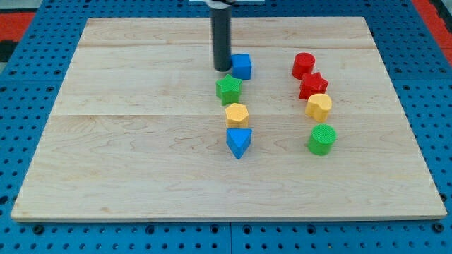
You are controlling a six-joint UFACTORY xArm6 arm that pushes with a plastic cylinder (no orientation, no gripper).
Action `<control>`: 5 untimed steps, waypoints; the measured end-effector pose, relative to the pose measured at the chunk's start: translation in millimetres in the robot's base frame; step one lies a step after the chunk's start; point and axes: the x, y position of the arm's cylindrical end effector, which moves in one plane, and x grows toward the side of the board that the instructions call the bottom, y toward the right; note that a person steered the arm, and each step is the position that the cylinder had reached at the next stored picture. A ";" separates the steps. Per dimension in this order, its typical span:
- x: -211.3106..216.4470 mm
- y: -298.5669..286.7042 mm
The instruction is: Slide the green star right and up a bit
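Camera view puts the green star-shaped block [228, 89] just above frame centre on the wooden counter [127, 141]. My tip [222, 69] sits directly above it, beside the blue cube [241, 66]; no claw exists. Pushing from here risks shoving it down into the yellow hexagonal block [236, 113].

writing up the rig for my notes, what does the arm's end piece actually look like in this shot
Only the end of the arm shows: a straight, smooth, dark rod, near black and round in section, coming down from the view's top edge. My tip is its blunt flat lower end. A paler grey mount sits at the very top, cut off by the frame. No cables, markings or gripper are visible. The tip lies just left of the blue cube, above the green star.
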 end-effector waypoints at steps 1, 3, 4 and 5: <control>0.0 23.3; -15.4 21.6; -48.8 9.2; -63.6 -0.7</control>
